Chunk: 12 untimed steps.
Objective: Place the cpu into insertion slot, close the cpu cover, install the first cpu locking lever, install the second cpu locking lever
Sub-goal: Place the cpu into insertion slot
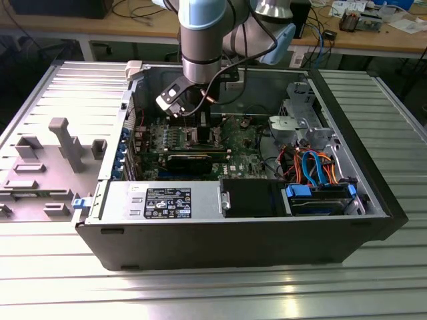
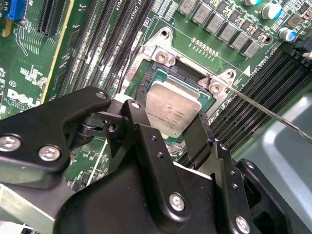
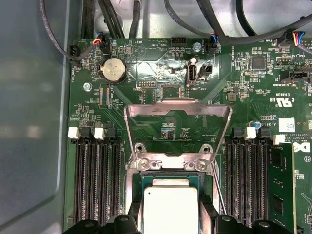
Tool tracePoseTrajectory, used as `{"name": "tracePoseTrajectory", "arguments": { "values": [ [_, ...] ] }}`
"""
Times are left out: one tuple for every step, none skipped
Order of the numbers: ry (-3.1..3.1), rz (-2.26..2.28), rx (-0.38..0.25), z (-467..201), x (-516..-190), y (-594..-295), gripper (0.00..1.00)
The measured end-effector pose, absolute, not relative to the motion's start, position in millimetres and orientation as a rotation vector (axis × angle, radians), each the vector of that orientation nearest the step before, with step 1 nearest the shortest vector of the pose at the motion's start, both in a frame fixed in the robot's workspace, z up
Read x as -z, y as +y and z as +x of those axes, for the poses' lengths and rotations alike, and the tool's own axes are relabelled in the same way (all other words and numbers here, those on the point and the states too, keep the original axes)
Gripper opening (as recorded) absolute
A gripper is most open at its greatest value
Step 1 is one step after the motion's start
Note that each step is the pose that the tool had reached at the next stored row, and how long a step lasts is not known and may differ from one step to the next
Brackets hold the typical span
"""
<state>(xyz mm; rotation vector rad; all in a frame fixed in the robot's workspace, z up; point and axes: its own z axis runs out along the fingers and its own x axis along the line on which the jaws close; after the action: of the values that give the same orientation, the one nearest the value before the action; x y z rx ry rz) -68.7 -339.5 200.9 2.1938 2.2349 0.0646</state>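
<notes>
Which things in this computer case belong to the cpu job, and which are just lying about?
Job: gripper closed on the cpu; insertion slot beneath it; cpu cover, standing open; locking lever.
Lying about: memory slots; coin battery; drive cage; blue and orange cables.

Arm (image 1: pixel 200 47): grey metal tube w/ pale-blue joint cap, black cable (image 1: pixel 221 75) looping above the fingers (image 2: pixel 141 131). Gripper (image 2: pixel 168 122): matte black, chunky rounded link plates behind fingers, silver screws (image 2: pixel 176 201) on plates, one by a fingertip.
</notes>
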Motion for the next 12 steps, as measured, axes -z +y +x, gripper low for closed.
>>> {"name": "tracePoseTrajectory", "arguments": {
  "values": [
    [2.235,2.194,-0.065,-68.7,-201.1,-339.5,0.55],
    [2.235,2.194,-0.066,-68.7,-201.5,-339.4,0.55],
    [2.235,2.194,-0.065,-68.8,-201.7,-339.5,0.55],
    [2.234,2.195,-0.065,-68.8,-201.8,-339.5,0.55],
    [2.233,2.196,-0.065,-69.0,-201.7,-339.5,0.55],
    [2.232,2.197,-0.064,-69.1,-201.9,-339.5,0.55],
    [2.232,2.197,-0.064,-69.1,-202.7,-339.5,0.55],
    [2.232,2.197,-0.065,-69.1,-203.1,-339.5,0.55],
    [2.231,2.198,-0.065,-69.1,-203.1,-339.5,0.55],
    [2.229,2.200,-0.064,-69.2,-203.3,-339.8,0.55],
    [2.228,2.201,-0.064,-69.2,-203.3,-340.2,0.55],
    [2.227,2.201,-0.064,-69.1,-203.2,-340.6,0.55]
  ]
}}
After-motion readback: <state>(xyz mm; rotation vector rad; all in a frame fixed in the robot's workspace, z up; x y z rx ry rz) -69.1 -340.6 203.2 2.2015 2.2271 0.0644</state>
